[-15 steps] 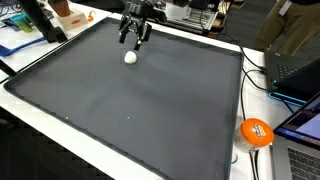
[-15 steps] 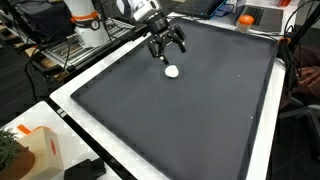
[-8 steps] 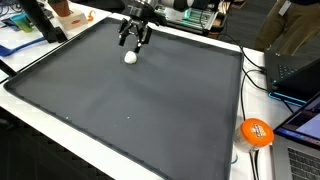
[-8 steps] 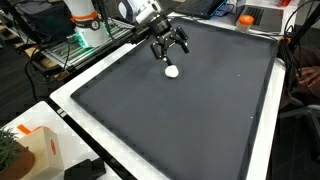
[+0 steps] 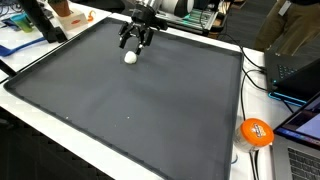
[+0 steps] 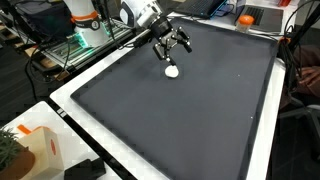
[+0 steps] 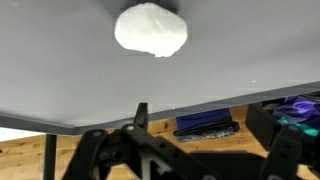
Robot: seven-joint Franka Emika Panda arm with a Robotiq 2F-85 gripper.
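A small white ball lies on the dark grey mat near its far end. My gripper hangs just above and slightly beyond the ball, open, with nothing between its fingers and not touching the ball. In the wrist view the ball sits at the top on the grey mat, and my gripper comes in from the bottom edge with its dark fingers spread wide.
A white border frames the mat. An orange round object and a laptop sit off one side. A cardboard box stands at a corner. A blue item lies beyond the table edge.
My gripper has shifted a little over the ball and stays open. The ball has not moved.
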